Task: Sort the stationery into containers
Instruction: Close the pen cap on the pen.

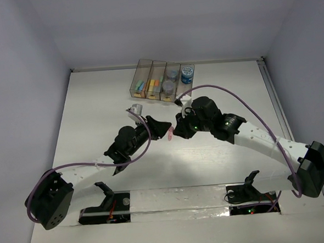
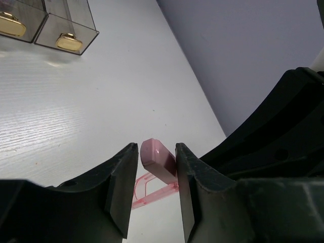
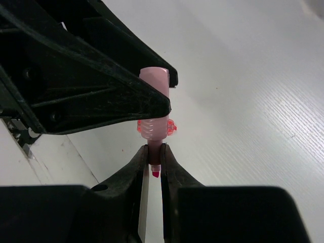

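A pink marker stick hangs above the table's middle between both grippers. My left gripper closes round its blunt end, with the stick tilted against the right finger. My right gripper is shut on the narrow nib end, and the red tip shows between its fingers. The ridged collar sits just above my right fingertips. Four smoky bins stand in a row at the back. They hold blue and yellow sticks, orange sticks and round rolls.
Two bin ends with gold handles show at the top left of the left wrist view. The table's right edge has a rail. Purple cables loop over both arms.
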Tool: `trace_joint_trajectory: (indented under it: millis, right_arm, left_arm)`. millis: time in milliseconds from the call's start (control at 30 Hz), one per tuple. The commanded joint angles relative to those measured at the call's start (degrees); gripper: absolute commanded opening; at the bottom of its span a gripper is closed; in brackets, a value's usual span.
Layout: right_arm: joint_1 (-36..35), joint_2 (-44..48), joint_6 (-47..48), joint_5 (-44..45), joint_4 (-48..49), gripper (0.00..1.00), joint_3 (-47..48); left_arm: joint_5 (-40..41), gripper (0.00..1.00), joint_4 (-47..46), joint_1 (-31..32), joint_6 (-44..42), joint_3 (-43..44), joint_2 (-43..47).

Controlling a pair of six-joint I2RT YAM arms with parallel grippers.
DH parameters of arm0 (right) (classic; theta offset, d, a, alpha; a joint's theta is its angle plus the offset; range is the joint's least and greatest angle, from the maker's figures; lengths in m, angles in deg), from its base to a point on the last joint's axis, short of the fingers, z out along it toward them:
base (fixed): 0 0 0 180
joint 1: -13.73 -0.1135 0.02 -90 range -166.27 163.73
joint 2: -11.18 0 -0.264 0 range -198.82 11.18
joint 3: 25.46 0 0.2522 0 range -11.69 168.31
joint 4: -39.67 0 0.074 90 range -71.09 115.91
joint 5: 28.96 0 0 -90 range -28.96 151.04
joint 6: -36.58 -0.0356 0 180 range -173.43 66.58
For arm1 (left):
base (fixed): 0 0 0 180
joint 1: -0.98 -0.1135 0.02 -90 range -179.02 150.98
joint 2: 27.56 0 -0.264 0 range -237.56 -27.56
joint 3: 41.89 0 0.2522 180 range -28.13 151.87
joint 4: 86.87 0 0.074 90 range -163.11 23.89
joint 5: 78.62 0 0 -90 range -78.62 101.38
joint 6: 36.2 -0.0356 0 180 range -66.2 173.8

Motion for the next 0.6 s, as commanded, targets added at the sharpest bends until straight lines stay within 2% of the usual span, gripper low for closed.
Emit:
trace_joint_trajectory:
  millis: [0, 133, 267, 367, 467, 567]
  right_arm:
    - [-0.63, -0.08, 1.97, -0.78, 3.62, 0.0, 2.98]
    - [-0.63, -1.32, 2.24, -0.34, 4.15, 0.0, 2.98]
    - [-0.63, -1.93, 1.63, 0.18, 5.38, 0.0, 2.54]
    - [-0.63, -1.24, 0.92, 1.85, 6.78, 0.0, 1.14]
    - [-0.63, 0.26, -0.13, 0.81, 11.52, 0.14, -2.54]
    - [-0.63, 3.59, -0.92, -1.39, 18.99, 0.4, -6.85]
  left_arm:
    - [-1.74, 0.32, -3.7, -0.46, 0.6, 0.33, 1.1]
    - [-2.27, 0.21, -3.88, -0.46, 0.95, -0.2, 1.45]
    - [-1.75, 0.0, -3.44, -0.46, 0.95, -0.46, 2.85]
    - [-0.78, 0.0, -2.04, -0.99, 0.43, -0.29, 4.43]
    - [-0.69, 0.0, -0.28, -2.22, -0.36, 0.07, 7.24]
    - [-0.69, 0.0, 1.48, -3.63, -0.54, 0.68, 10.67]
